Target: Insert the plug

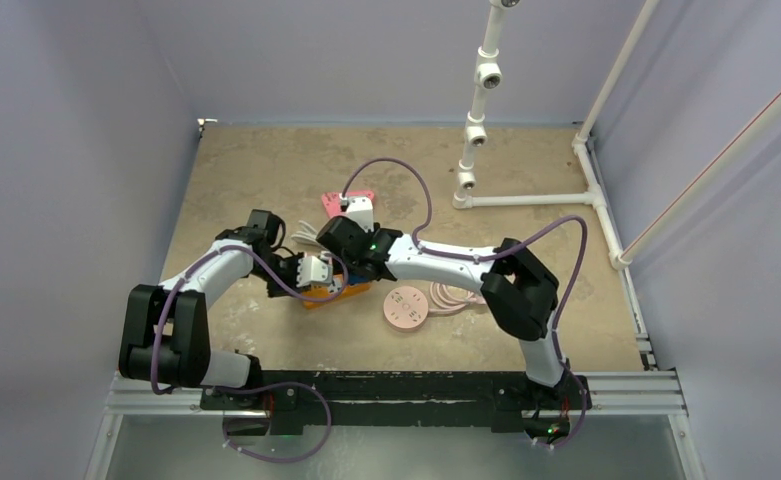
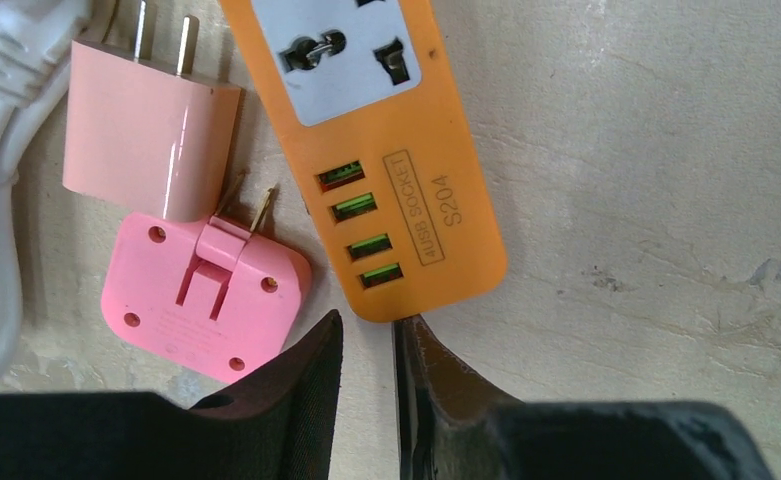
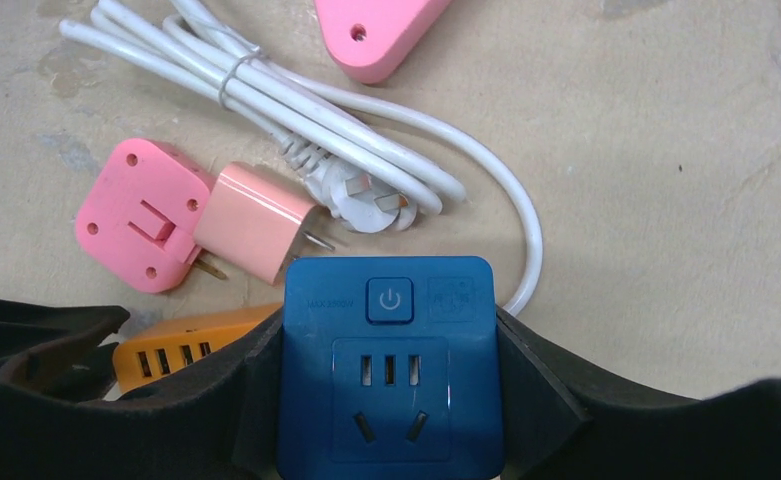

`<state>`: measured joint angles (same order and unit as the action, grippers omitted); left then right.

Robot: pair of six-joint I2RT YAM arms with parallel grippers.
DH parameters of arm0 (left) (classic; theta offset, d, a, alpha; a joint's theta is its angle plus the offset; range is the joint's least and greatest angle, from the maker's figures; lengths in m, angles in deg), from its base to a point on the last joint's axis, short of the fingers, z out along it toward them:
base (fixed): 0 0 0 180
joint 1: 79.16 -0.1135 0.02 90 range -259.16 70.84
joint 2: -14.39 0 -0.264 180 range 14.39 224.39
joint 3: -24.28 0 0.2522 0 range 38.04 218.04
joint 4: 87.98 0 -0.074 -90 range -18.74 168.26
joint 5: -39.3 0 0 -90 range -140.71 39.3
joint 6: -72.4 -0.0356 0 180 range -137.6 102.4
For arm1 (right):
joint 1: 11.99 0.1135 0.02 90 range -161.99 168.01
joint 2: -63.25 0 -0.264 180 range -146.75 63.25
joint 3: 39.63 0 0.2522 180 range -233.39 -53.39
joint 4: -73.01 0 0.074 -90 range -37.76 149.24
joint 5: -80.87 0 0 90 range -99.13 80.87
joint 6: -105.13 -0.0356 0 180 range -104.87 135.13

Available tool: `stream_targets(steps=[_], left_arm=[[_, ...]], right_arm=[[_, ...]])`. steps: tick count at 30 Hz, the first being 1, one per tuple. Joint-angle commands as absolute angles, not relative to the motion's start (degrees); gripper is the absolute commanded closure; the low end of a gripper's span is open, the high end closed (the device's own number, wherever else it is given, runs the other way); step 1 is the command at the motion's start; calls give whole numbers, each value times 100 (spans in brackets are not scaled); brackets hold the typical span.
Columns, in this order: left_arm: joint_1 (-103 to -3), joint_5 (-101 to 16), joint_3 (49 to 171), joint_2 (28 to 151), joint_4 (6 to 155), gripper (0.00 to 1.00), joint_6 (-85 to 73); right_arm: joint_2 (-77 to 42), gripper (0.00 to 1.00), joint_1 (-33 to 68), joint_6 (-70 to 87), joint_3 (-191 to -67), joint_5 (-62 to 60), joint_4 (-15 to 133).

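We read "4USB SOCKET S204" on the orange power strip; our right gripper clamps a blue socket block, our left gripper barely parted, empty.

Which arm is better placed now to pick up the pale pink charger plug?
Left. Its gripper is empty and hovers near the pale pink charger, while the right gripper already holds the blue socket adapter.

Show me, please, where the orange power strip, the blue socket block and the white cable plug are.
orange power strip [image 2: 406, 215]: left wrist view, body beside the USB ports.
blue socket block [image 3: 389, 395]: right wrist view, front face.
white cable plug [image 3: 358, 197]: right wrist view, plug head.
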<state>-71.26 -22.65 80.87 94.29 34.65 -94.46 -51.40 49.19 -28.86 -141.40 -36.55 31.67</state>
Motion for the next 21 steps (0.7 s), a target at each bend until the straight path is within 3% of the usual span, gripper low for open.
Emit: stream_targets(steps=[1,10,21], left_arm=[[-7046,-1860,8226,9349,3748,76,-9202],[-7214,-1725,8353,9378,3700,78,-8643],[-8264,-989,8918,9821,2775,78,-8753]], right_arm=[[-5230,100,5219,-3685,-13733,-3836,2340],[-4991,100,5501,-4432,-13551,-4569,2523],[-4502,100,5909,-4468,-13383,-5358,3169]])
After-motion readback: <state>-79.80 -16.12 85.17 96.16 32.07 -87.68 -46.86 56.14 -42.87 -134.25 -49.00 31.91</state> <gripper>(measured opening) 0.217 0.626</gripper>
